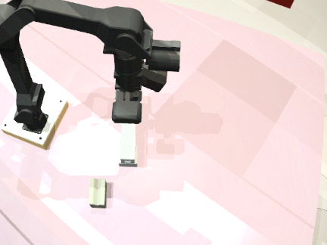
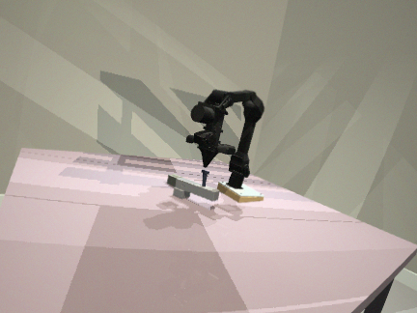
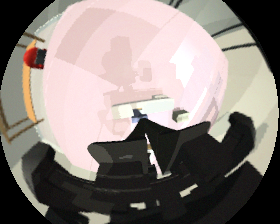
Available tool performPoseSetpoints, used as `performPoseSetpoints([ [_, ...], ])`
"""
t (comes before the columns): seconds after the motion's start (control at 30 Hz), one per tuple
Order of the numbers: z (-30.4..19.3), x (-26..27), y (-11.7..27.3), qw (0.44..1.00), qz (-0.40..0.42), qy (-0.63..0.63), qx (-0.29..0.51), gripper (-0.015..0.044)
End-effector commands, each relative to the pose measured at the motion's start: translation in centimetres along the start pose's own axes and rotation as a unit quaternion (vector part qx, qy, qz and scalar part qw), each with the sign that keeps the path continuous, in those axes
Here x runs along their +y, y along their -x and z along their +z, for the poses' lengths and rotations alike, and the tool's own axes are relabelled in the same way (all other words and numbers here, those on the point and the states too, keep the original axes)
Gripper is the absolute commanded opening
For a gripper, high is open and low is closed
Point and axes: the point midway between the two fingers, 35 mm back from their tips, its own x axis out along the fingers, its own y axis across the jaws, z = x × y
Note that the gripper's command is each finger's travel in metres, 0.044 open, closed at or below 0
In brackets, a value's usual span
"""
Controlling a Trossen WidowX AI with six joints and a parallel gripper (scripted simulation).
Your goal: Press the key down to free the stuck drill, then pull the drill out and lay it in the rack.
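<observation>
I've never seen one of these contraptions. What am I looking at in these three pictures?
The black machine is a robot arm, fixed to a pale base plate on a pink table. One picture looks down from above, one from the side, and the round one from the arm's wrist, past its claw. On the table are a long pale block, with a dark blue drill standing upright at it, and a small grooved block, probably the rack. The claw is shut above the drill, holding nothing.
</observation>
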Motion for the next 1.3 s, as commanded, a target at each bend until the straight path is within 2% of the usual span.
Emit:
performPoseSetpoints([
  [0.0,-0.2,0.2,-0.6,1.000,0.003,0.006,0.005,0.0000],
  [1.27,-0.3,0.3,-2.4,1.000,0.004,0.006,0.006,0.0000],
])
